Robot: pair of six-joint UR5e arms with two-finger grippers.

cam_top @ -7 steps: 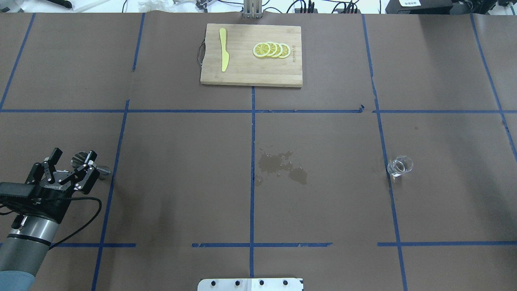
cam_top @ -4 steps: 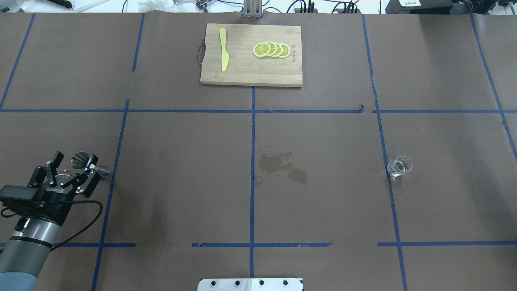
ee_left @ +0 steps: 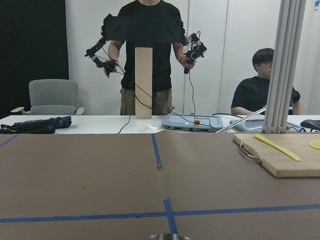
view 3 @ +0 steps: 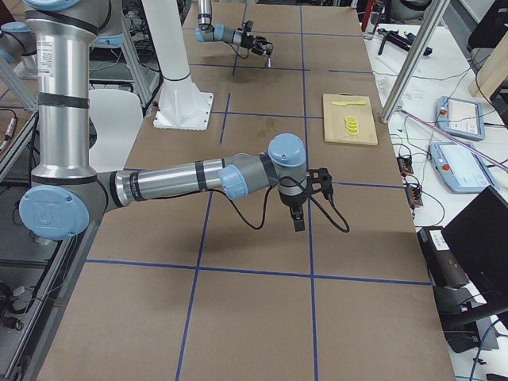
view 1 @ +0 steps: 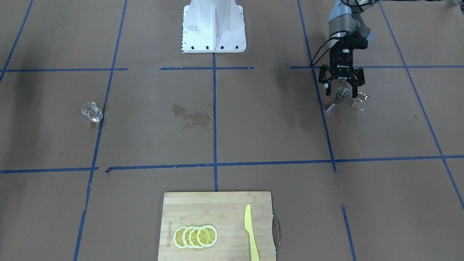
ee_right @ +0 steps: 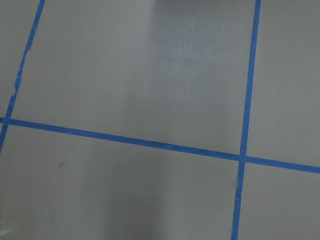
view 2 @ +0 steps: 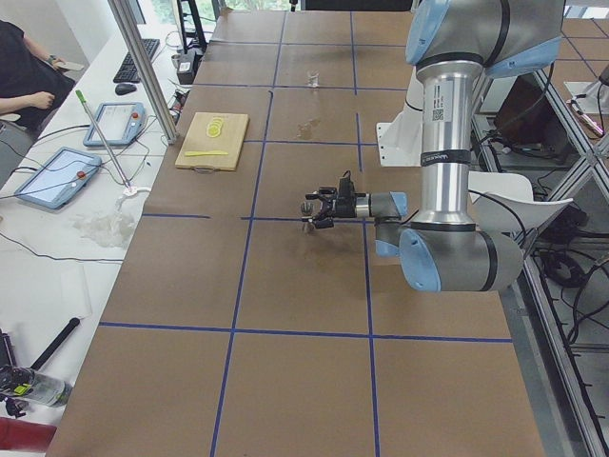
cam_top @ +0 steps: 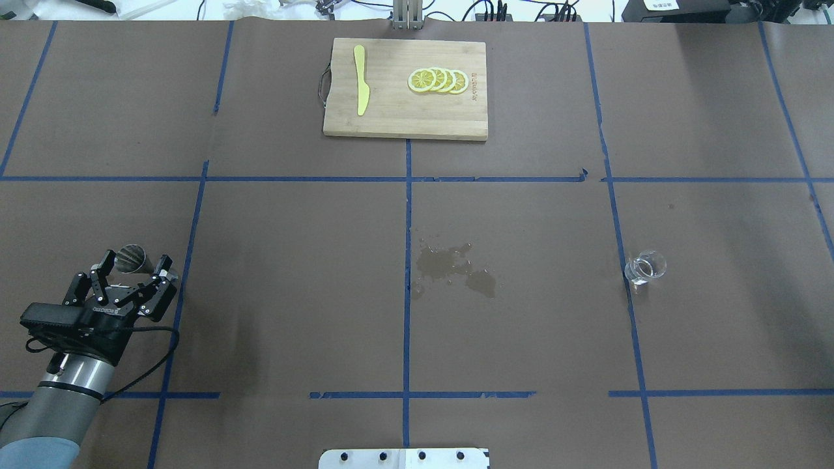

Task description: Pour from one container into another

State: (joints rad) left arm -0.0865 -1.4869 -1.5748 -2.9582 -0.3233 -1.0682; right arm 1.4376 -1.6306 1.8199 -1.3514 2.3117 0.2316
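Note:
The grey steel jigger stands at the table's left, its rim also at the bottom edge of the left wrist view. My left gripper is open, level with the jigger, one finger on each side of it and not pressing it; the front view shows the same gripper over the jigger. The clear glass cup stands alone at the table's right, also seen as the cup in the front view. My right gripper shows only in the right side view, pointing down over bare table; I cannot tell its state.
A wooden cutting board at the far middle carries a yellow knife and lemon slices. A wet stain marks the table's centre. People stand and sit beyond the far edge.
My left gripper has shifted down and slightly right, still open, so its fingers now sit around the jigger's lower part. The cup and jigger have not moved.

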